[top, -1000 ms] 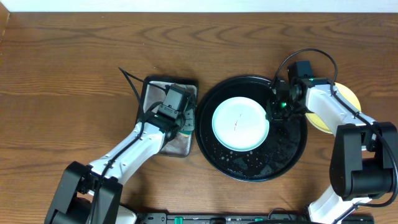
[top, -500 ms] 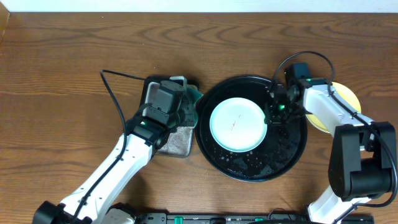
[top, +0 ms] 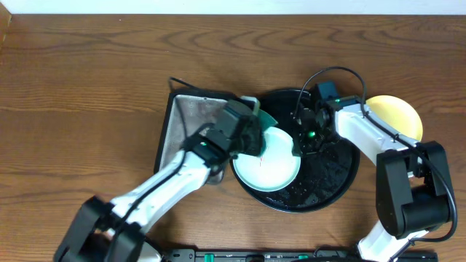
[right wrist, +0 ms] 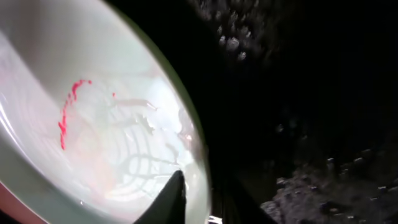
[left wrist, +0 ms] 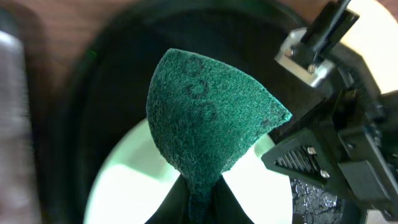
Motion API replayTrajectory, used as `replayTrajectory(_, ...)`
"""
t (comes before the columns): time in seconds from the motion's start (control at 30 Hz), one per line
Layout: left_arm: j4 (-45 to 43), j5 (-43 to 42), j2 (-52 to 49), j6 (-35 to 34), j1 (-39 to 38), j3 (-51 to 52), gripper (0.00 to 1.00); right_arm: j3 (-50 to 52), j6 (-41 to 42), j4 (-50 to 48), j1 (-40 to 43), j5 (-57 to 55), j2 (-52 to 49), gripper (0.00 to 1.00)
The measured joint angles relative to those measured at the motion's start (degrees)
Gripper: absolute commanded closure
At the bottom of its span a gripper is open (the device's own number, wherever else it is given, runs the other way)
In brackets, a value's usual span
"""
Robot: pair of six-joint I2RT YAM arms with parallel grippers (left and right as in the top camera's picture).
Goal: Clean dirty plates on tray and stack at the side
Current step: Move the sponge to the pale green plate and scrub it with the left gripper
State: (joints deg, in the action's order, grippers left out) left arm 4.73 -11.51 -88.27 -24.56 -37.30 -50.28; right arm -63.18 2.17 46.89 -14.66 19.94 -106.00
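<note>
Shows left gripper, clamped on green scouring pad, newly swung from grey pan over smeared mint plate at black tray's left edge, likely about to scrub; right gripper at plate's right rim, grip unclear.

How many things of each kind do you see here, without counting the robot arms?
Plates: 2 (mint plate, yellow plate)
Black tray: 1
Grey pan: 1
Green scrubbing pad: 1
Total: 5
</note>
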Motion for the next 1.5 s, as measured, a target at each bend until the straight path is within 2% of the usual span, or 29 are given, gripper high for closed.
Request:
replayTrajectory(0.07,-1.3,0.0,-2.1,-0.8,-1.1,0.0,0.90,0.0,0.1,-0.2,-0.1,0.0,0.0,0.88)
replayTrajectory(0.13,-2.6,-0.2,-3.9,-1.3,-2.2,0.0,0.90,0.0,0.2,-0.4,-0.1,0.0,0.0,0.99)
replayTrajectory(0.5,-4.5,-0.2,-11.0,-5.6,-4.4,0.0,0.87,0.1,1.7,-1.1,-0.3,-1.1,0.0,0.99)
replayTrajectory(0.73,5.6,6.0,-12.3,-6.4,-4.7,-3.0,0.92,0.1,1.7,-1.1,-0.3,-0.9,0.0,0.99)
replayTrajectory(0.93,11.4,10.9,-8.9,-5.4,-3.6,-3.2,0.92,0.1,1.7,-1.1,-0.5,-0.9,0.0,0.99)
replayTrajectory(1.17,4.5,11.4,-3.1,-5.7,-4.2,-3.2,0.92,0.1,1.8,-1.1,-0.5,-0.9,0.0,0.99)
replayTrajectory(1.5,-0.9,10.3,-11.8,-9.6,-10.0,-3.2,0.88,0.1,1.8,-1.0,-0.5,-0.9,0.0,0.99)
